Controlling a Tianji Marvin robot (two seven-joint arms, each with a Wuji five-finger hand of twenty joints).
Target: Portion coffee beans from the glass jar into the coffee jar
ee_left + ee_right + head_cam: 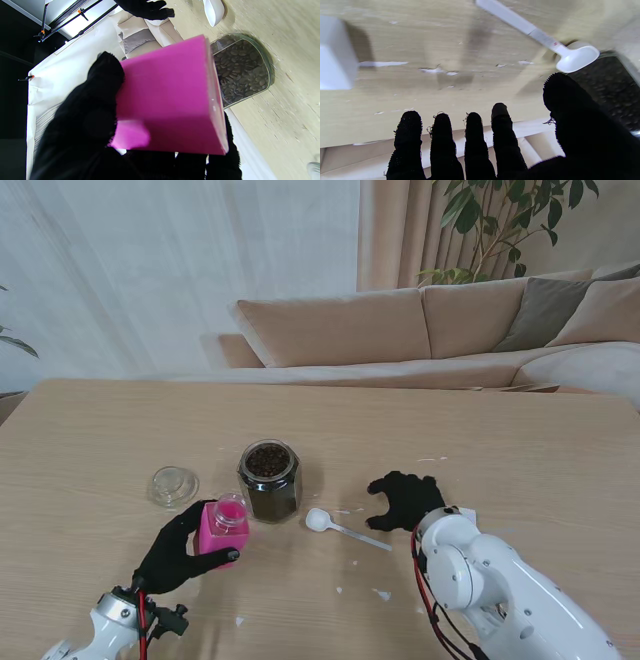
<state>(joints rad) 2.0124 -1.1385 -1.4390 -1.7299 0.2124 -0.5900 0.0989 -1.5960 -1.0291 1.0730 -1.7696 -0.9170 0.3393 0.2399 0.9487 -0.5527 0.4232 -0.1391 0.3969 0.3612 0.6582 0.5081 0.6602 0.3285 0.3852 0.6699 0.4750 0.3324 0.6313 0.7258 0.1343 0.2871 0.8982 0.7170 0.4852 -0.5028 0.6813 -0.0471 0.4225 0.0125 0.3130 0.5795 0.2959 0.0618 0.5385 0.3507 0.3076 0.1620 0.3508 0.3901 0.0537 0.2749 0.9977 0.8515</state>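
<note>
Meanwhile, the left hand wraps its black-gloved fingers around the pink coffee jar, held just beside the open glass jar of coffee beans near the middle of the wooden table. To the right, the right hand hovers with its 5 fingers spread and gripping nothing, near a white spoon that lies flat between it and the glass jar, while a clear glass lid rests to the left of the jar
</note>
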